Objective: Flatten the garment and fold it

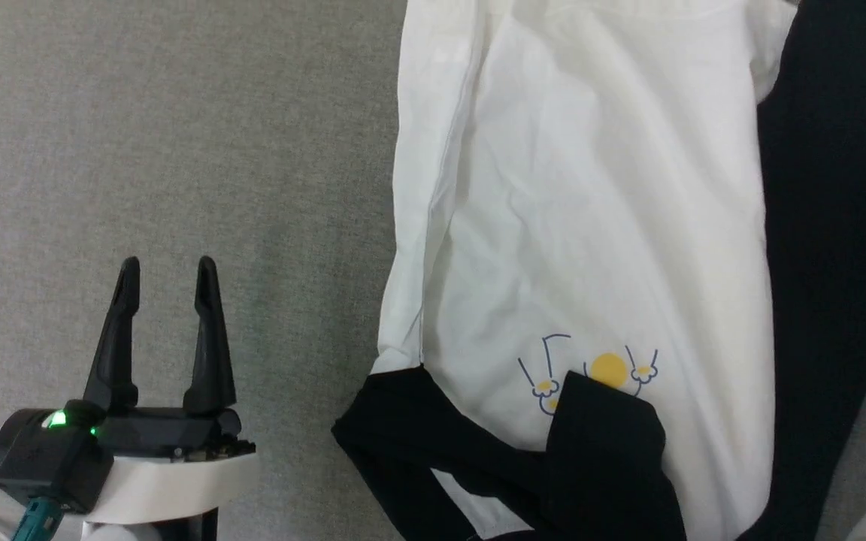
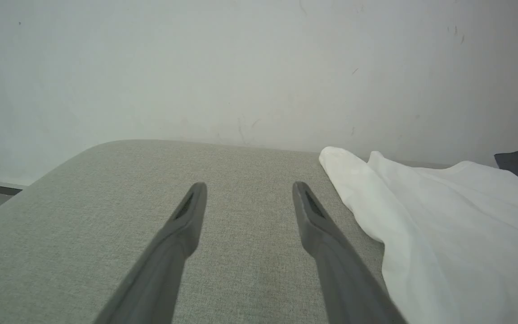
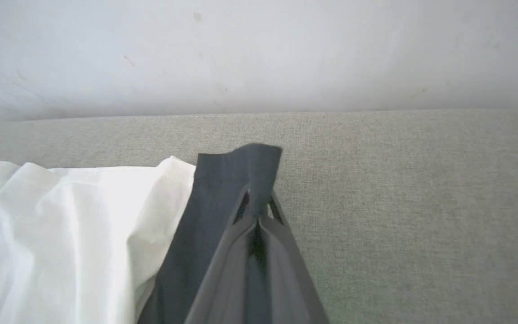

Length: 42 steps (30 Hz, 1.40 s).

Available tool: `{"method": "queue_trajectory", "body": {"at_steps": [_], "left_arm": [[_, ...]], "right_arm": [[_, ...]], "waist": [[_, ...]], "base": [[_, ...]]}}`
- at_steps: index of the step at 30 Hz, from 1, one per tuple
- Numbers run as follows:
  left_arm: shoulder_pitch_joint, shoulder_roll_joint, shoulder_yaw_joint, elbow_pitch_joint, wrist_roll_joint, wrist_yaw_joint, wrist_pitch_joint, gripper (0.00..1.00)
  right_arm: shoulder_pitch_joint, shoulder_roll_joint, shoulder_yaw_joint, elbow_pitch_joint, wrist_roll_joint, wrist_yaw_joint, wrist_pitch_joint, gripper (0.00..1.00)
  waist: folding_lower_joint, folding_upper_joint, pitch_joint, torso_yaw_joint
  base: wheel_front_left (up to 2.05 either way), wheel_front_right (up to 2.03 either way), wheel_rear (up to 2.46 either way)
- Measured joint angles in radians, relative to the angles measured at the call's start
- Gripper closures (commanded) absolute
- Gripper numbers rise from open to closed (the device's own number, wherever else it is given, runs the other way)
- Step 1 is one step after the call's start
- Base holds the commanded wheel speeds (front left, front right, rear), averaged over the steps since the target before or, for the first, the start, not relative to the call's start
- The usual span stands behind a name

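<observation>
White fabric, creased lengthwise, forms the body of the T-shirt (image 1: 583, 225), which is laid on a grey woven surface (image 1: 177, 150). In the head view it runs from 12 o'clock down to 5 o'clock. A long black sleeve (image 1: 831, 263) is seen along its 3 o'clock side, and more black cloth (image 1: 433, 451) is bunched at 6 o'clock. A flap of that black cloth is folded up over the lower part of a small print (image 1: 608, 370), a yellow disc with thin blue line figures. A sliver of white is exposed inside the black folds near 6 o'clock.

The left gripper (image 1: 168, 264) is seen at 8 o'clock in the head view. Its two dark fingers are spread wide with nothing between them, and it is set well apart from the shirt.

From the left wrist view a low angle is given. The white edge is shown rumpled and slightly raised at 3 o'clock, just beside the right-hand finger, with a pale wall (image 2: 241, 67) beyond the surface.

The grip is supplied by the right wrist view. There the right gripper (image 3: 258, 202) is closed tight, with the hemmed end of a black sleeve pinched between its fingertips. That end is lifted clear of the surface, and white folds lie at 9 o'clock.
</observation>
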<state>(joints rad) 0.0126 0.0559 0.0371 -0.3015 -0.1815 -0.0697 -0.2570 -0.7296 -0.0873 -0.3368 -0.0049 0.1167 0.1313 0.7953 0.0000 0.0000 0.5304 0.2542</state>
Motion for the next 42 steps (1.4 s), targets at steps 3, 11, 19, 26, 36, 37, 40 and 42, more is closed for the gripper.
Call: {"method": "queue_trajectory", "body": {"at_steps": [3, 11, 19, 26, 36, 37, 40, 42], "left_arm": [[0.032, 0.002, 0.018, 0.004, 0.008, 0.000, 0.000, 0.00], [0.133, 0.024, 0.056, -0.007, 0.017, 0.010, 0.012, 0.00], [0.211, 0.036, 0.071, -0.049, 0.017, 0.021, 0.055, 0.00], [0.267, 0.042, 0.072, -0.084, 0.018, 0.030, 0.090, 0.00], [0.336, 0.042, 0.073, -0.110, 0.018, 0.045, 0.122, 0.00], [0.341, 0.042, 0.073, -0.113, 0.018, 0.046, 0.125, 0.00], [0.349, 0.042, 0.073, -0.121, 0.017, 0.047, 0.126, 0.00], [0.349, 0.042, 0.071, -0.125, 0.017, 0.047, 0.127, 0.00]], "right_arm": [[0.070, 0.005, -0.028, -0.049, 0.059, 0.000, -0.029, 1.00], [0.272, 0.002, -0.225, -0.171, 0.149, 0.000, -0.063, 1.00], [0.440, 0.006, -0.440, -0.178, 0.201, 0.000, -0.122, 1.00], [0.551, 0.021, -0.572, -0.159, 0.226, 0.000, -0.166, 1.00], [0.621, 0.000, -0.636, -0.143, 0.239, 0.000, -0.183, 1.00], [0.627, -0.007, -0.626, -0.146, 0.241, 0.000, -0.183, 1.00], [0.632, -0.013, -0.578, -0.163, 0.251, 0.000, -0.189, 1.00], [0.632, -0.013, -0.525, -0.181, 0.262, 0.000, -0.190, 1.00]], "waist": [[0.0000, 0.0000, -0.046, -0.010], [-0.0003, -0.0001, -0.183, -0.046], [-0.0004, 0.0000, -0.304, -0.085], [-0.0003, 0.0000, -0.399, -0.111], [-0.0002, 0.0000, -0.511, -0.134], [-0.0002, 0.0000, -0.520, -0.136], [-0.0002, 0.0000, -0.540, -0.142], [-0.0001, 0.0000, -0.548, -0.145]], "base": [[0.00, 0.00, 0.00], [0.00, 0.00, 0.00], [0.00, 0.00, 0.00], [0.00, 0.00, 0.00], [0.00, 0.00, 0.00], [0.00, 0.00, 0.00], [0.00, 0.00, 0.00], [0.00, 0.00, 0.00]]}}
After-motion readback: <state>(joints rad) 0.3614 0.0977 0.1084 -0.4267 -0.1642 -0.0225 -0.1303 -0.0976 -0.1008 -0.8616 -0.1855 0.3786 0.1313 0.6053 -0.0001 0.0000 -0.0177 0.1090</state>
